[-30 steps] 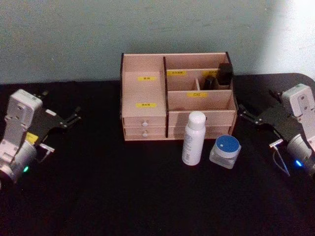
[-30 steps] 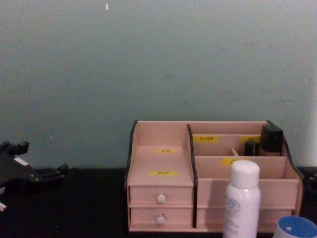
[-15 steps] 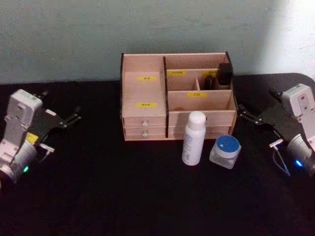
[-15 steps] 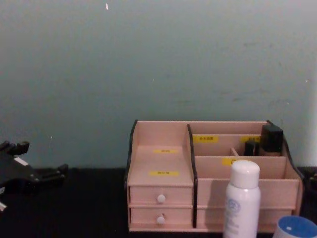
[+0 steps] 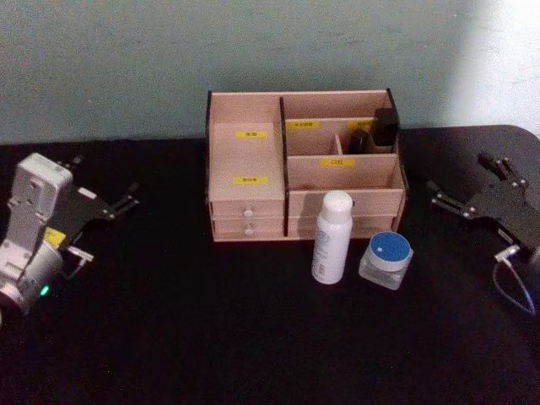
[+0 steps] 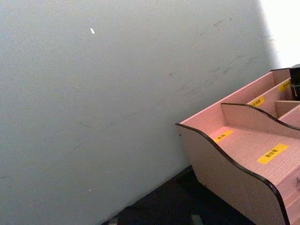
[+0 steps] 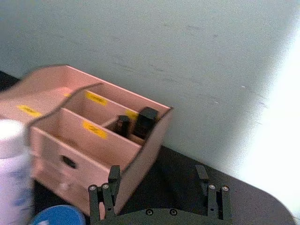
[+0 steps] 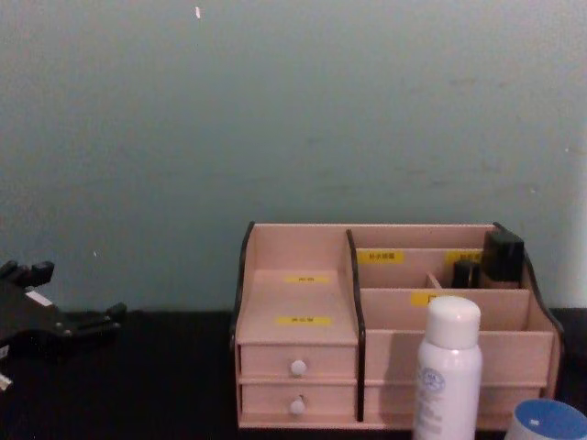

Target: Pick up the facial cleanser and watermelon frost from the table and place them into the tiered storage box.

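The facial cleanser, a white bottle (image 5: 332, 236) (image 8: 448, 367) (image 7: 11, 159), stands upright on the black table just in front of the tiered storage box (image 5: 245, 160) (image 8: 293, 293) (image 7: 61, 126) (image 6: 243, 154). Right beside it sits the watermelon frost, a clear jar with a blue lid (image 5: 386, 258) (image 8: 548, 422) (image 7: 56, 218). My right gripper (image 5: 460, 173) (image 7: 157, 176) is open to the right of the box, apart from both items. Far to the left my left gripper (image 5: 105, 181) (image 8: 71, 293) hovers open and holds nothing.
Two small dark bottles (image 5: 375, 131) stand in the box's back right compartment. A pale wall rises directly behind the box. Black tabletop (image 5: 211, 321) stretches in front and to both sides.
My right arm has drawn to the right, its white wrist housing leaving the head view, and the gripper sits a bit farther from the box. The left arm barely moved.
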`<state>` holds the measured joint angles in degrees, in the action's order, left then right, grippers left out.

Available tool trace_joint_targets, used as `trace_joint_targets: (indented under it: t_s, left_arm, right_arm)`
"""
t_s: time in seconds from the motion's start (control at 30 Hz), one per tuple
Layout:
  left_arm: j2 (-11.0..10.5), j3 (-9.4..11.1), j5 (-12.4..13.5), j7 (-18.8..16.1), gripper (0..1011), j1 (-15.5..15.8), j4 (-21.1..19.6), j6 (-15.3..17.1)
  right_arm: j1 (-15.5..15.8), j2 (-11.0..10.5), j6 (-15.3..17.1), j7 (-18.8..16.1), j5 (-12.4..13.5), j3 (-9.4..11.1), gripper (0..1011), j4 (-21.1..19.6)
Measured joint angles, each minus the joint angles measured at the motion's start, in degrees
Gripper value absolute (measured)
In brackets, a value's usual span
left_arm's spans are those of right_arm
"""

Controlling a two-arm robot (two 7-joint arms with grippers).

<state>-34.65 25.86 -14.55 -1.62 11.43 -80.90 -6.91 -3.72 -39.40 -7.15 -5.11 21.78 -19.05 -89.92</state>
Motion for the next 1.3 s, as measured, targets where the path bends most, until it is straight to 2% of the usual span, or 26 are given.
trace_joint_targets:
  t_s: [0.13,0.23,0.33,0.37,0.47,0.67,0.73,0.9,1.3]
  left_arm:
    - [0.0,0.0,0.0,0.0,1001,0.0,0.0,0.0]
    - [0.0,0.0,0.0,0.0,1001,0.0,0.0,0.0]
    - [0.0,0.0,0.0,0.0,1001,0.0,0.0,0.0]
    - [0.0,0.0,0.0,0.0,1001,0.0,0.0,0.0]
    - [0.0,0.0,0.0,0.0,1001,0.0,0.0,0.0]
    - [0.0,0.0,0.0,0.0,1001,0.0,0.0,0.0]
    - [0.0,0.0,0.0,0.0,1001,0.0,0.0,0.0]
    - [0.0,0.0,0.0,0.0,1001,0.0,0.0,0.0]
    - [0.0,0.0,0.0,0.0,1001,0.0,0.0,0.0]
  right_arm:
    - [3.17,-2.33,0.82,-5.39,4.61,1.83,1000,-4.0]
    - [4.22,-3.22,1.41,-8.61,6.9,2.25,1000,-5.43]
    - [4.75,-3.87,2.49,-13.03,8.99,2.05,1000,-6.55]
    - [4.75,-3.87,2.49,-13.03,8.99,2.05,1000,-6.55]
    - [4.03,-3.57,3.91,-16.49,9.79,0.98,1000,-6.34]
    - [2.14,-2.47,5.79,-20.18,10.03,-0.8,1000,-5.01]
    - [0.25,-1.23,7.08,-22.8,9.51,-2.57,1000,-3.3]
    - [-2.06,0.53,8.19,-25.86,8.3,-4.45,1000,-0.79]
    - [-6.16,4.0,8.57,-28.53,5.75,-6.62,1000,4.68]
